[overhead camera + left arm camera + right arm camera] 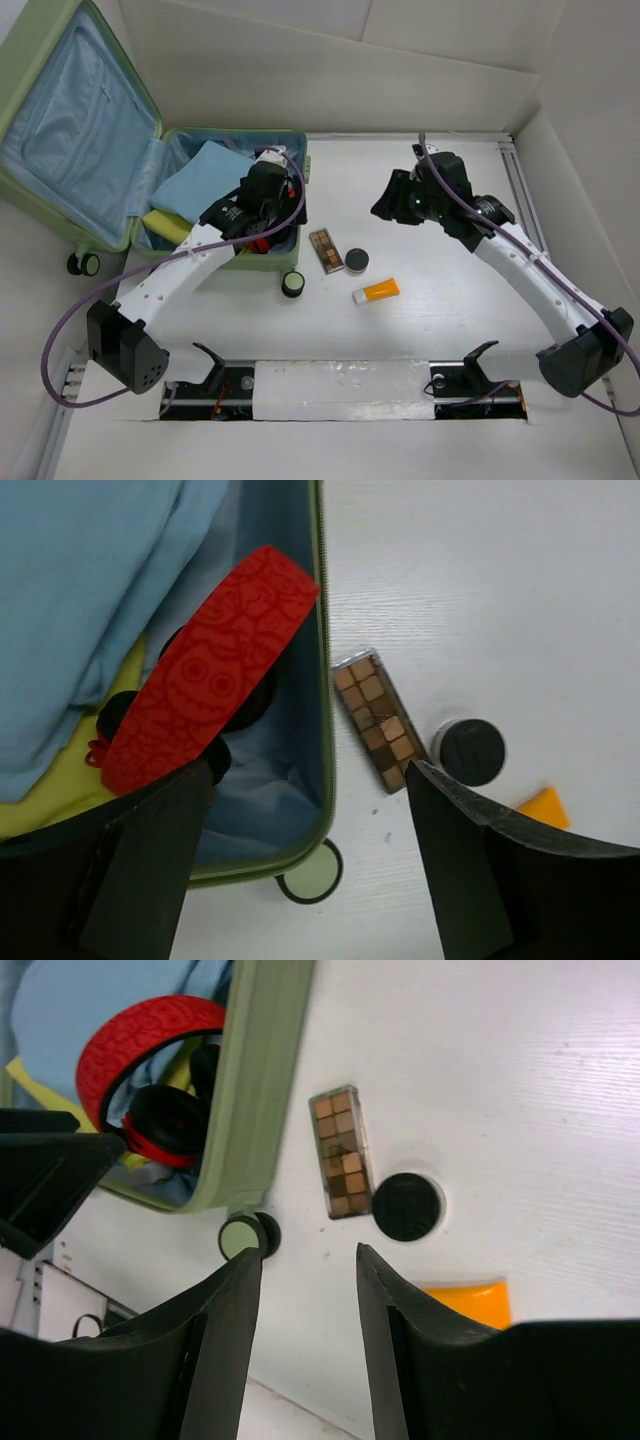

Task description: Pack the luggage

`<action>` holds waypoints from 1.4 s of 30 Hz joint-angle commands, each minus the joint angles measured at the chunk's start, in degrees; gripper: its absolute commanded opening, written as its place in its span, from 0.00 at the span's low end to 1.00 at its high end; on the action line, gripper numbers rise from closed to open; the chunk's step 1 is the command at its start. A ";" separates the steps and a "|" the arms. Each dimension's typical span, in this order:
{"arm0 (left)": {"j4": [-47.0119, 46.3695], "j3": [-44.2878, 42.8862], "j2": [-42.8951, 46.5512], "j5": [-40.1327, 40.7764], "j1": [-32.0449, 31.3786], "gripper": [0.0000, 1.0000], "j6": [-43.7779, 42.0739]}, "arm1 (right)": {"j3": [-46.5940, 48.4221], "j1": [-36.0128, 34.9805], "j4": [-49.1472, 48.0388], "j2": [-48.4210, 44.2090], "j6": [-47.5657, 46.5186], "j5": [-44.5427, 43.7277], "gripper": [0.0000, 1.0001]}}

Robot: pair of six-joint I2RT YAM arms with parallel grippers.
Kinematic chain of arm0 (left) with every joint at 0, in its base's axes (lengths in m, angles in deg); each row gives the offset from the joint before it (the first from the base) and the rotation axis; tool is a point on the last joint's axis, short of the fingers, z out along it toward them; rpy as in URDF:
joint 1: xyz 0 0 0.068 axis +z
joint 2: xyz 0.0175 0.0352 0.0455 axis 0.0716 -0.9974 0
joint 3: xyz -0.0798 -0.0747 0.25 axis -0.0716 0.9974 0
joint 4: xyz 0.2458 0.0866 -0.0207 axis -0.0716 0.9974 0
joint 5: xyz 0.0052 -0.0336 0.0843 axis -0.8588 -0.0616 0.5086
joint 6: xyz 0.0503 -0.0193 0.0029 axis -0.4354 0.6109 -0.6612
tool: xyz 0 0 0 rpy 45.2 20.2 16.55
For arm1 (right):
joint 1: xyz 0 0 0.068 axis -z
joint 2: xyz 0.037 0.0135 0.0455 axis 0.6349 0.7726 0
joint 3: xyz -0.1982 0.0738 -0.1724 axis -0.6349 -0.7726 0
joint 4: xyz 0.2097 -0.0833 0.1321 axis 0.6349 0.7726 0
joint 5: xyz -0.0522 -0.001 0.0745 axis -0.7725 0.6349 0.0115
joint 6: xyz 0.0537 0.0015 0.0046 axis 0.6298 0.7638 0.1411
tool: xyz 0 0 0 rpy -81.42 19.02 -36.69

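The luggage [70, 130], a pale green hard-shell suitcase, lies open at the left of the top view. Its lid leans back and leftward, showing light blue lining. The base rests flat, its small wheels [292, 284] on the near side.

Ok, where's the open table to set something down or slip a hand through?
Bare table between the orange tube and the right arm, and along the far edge past the suitcase. Crowded beside the suitcase wall: palette, black jar, tube.

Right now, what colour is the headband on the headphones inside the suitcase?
The headband is bright red, embossed with cartoon faces; clearest in the left wrist view.
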 commanded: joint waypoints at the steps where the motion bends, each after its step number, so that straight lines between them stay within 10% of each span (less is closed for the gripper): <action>1: 0.54 1.05 -0.51 7.11 -0.01 0.77 -3.23 | -1.41 1.43 1.99 -3.06 -1.84 1.23 0.49; 9: 0.55 -3.77 -7.63 18.02 -0.01 0.77 -3.85 | -3.17 2.48 2.51 -3.06 -2.36 3.87 0.51; 22: -4.01 -6.76 -16.86 12.93 11.76 0.73 -6.49 | -5.81 4.15 3.05 -3.59 -2.89 5.46 0.51; 24: -4.02 -7.82 -18.26 9.33 13.25 0.66 -7.28 | -5.81 4.68 3.05 -3.07 -2.89 5.99 0.51; 29: -4.02 -12.20 -18.72 -0.33 15.28 0.00 -4.91 | -5.81 4.68 1.99 -1.84 -2.89 7.13 0.52; 37: -5.77 -12.49 -15.81 -23.26 25.02 0.00 0.54 | -4.23 4.15 1.99 -0.17 -2.89 7.13 0.52; 42: -4.20 -10.37 -21.17 -21.89 29.52 0.00 0.01 | -3.09 4.15 1.99 1.06 -2.89 7.66 0.52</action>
